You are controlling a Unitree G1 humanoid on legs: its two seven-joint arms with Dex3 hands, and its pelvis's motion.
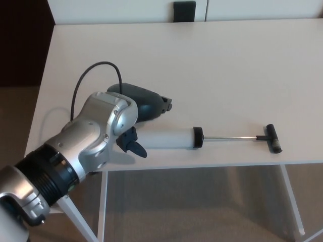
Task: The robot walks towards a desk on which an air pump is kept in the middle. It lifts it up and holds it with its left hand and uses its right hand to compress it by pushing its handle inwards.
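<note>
Left hand low — fingers apart; thumb down

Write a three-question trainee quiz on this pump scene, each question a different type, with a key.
1. True or false: the pump lies flat on the desk with its rod pulled out.
2. Multiple choice: where is the handle?
A. under the left hand
B. at the pump's right end, near the desk's front edge
C. hanging off the desk's back edge
3. Fill in: the left hand is at the pump's ____ end, the one away from the handle.

Key
1. True.
2. B.
3. Barrel: the hand sits over the left end of the white barrel, with the thumb in front of it. The right hand is not in view.
</note>
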